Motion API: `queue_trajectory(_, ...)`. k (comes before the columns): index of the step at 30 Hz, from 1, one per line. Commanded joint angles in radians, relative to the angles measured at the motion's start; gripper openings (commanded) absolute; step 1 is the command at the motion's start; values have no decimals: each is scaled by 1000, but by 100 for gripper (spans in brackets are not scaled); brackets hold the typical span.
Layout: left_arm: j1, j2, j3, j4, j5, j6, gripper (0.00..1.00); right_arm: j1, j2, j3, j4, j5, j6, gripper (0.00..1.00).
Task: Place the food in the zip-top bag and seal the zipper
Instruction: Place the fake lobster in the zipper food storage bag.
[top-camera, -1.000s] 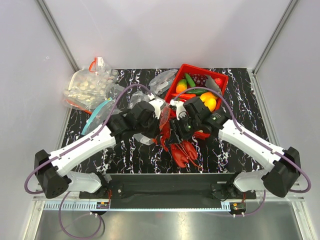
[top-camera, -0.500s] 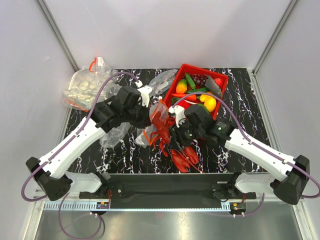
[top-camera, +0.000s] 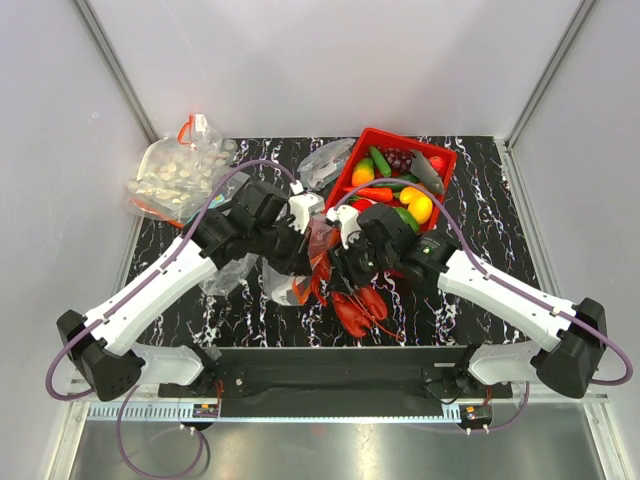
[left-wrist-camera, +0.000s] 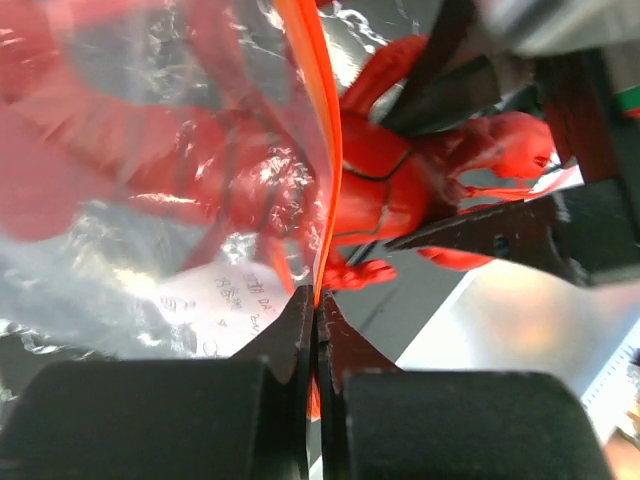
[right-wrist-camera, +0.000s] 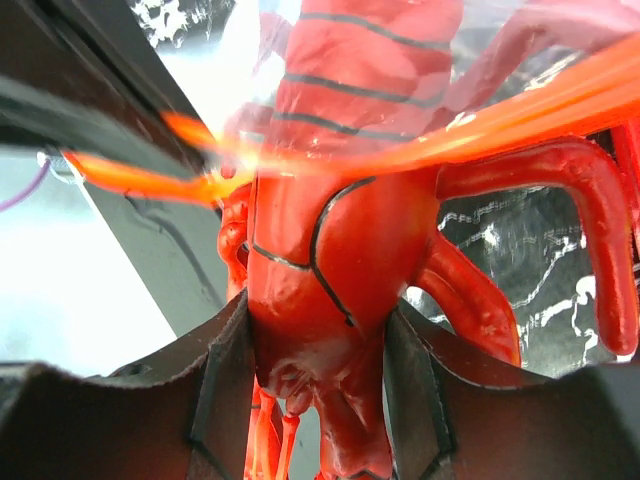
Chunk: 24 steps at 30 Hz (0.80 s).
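Over the tabletop (top-camera: 490, 200), the right end effector (right-wrist-camera: 315, 340) clamps a glossy red lobster (right-wrist-camera: 320, 250), tail inside the crinkly clear zip-top bag (left-wrist-camera: 150, 180); the left end effector (left-wrist-camera: 316, 320) pinches its red-orange zipper (left-wrist-camera: 325, 130).

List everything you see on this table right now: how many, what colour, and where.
lobster: one, red, table centre, tail end through the bag mouth
bag: one, clear, centre, around the lobster's tail
zipper: one, red-orange, along the bag mouth
tray: one, red, far right
toy foods: several, orange, yellow, green, red, in the tray
bag of pale pieces: one, clear, far left
empty bag: one, clear, far centre, beside the tray
crumpled bag: one, clear, under the left arm
table: one, black with white veins
left gripper: shut on the zipper
right gripper: shut on the lobster
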Motion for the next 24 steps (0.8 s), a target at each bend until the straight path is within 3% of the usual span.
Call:
queue_trajectory(1,-5,-47,-48,122,95,-39,0,11,-30,30,132,-27,7,4)
queue_trajectory(7,-9,-136,-166,361,222,-176,0,10,-5,19,215,10,70,2)
queue_trajectory(16,-13,-167,-279,547,400,-306,0,8,-44,-137,471,117,141,2)
queue_trajectory(20,-13,-182,-280,578,423,-330,0,-1,-3,-156,470,142,162,2)
queue_trajectory(24,-14,-197,-227,497,330,-258,0,-4,35,-139,419,166,187,1)
